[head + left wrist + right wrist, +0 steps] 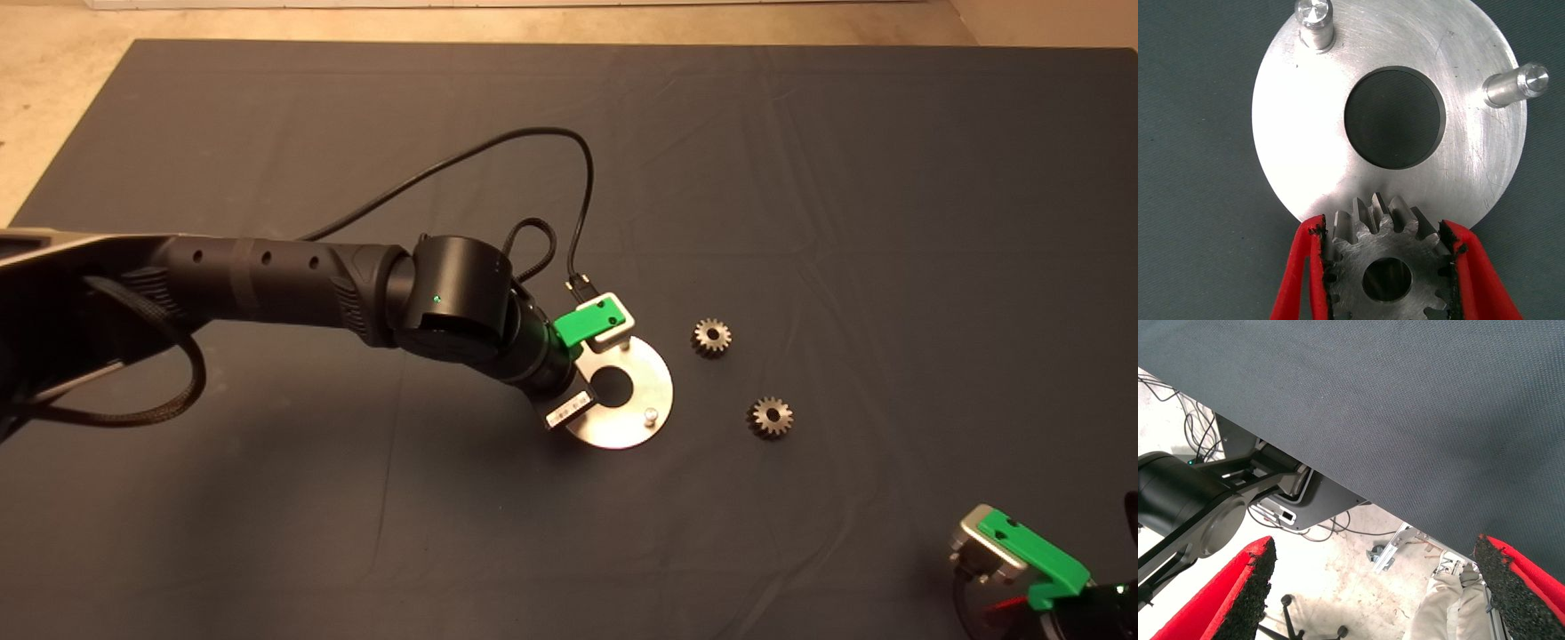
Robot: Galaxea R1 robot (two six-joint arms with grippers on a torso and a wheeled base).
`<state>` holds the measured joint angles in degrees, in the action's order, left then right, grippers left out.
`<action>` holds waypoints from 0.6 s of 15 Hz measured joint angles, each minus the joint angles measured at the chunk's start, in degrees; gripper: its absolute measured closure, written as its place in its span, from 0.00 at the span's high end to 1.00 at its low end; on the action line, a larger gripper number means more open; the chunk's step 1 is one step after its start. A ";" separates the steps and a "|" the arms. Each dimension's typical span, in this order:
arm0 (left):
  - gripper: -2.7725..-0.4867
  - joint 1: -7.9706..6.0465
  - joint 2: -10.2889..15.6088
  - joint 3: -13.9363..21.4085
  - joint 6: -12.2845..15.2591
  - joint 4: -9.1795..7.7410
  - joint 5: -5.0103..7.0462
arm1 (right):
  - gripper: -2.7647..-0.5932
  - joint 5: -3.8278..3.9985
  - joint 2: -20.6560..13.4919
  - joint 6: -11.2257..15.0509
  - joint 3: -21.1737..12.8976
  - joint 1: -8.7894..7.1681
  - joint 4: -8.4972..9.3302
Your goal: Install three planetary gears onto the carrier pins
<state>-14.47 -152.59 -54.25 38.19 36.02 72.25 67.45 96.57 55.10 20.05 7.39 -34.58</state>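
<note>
I have the left gripper [1386,267] over the disc's [642,391] left rim, its fingers [1298,273] closed on a gear [1386,263]; whether that gear sits on a pin I cannot tell; two pins [1315,25] stand bare; two gears [711,337] lie right of the disc; the right gripper [1371,587] waits, spread wide and empty, far to the disc's lower right.
</note>
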 joint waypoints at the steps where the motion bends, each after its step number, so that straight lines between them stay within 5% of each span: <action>1: 0.07 0.00 0.07 -0.05 0.00 -0.17 -0.53 | 0.74 0.02 0.09 0.02 0.00 0.00 0.00; 9: 0.07 0.30 0.11 -0.05 0.06 -0.61 -2.28 | 0.74 0.00 0.12 0.21 0.00 -0.12 0.00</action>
<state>-14.17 -152.48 -54.30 38.25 35.41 69.97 67.45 96.70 55.31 20.05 7.27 -34.58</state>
